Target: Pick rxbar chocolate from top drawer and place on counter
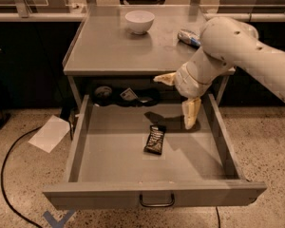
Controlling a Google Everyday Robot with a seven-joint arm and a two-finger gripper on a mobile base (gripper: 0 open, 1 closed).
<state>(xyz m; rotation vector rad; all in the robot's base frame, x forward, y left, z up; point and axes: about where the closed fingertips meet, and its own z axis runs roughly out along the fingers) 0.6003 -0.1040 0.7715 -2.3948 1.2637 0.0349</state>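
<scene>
Your gripper hangs over the open drawer, jaws spread wide, gripping nothing. Flat black-wrapped bar lies on its smooth grey metal floor, clear of the jaws.

rxbar chocolate in top drawer ctr; end effector above, right-rear.

Plastic gripper over matt metal drawer

Viewpoint: high, in front of the open top drawer, looking down and toward the table.
Range: moderate; both fit nearly whole.
Gripper: right of centre, above the drawer's rear.
</scene>
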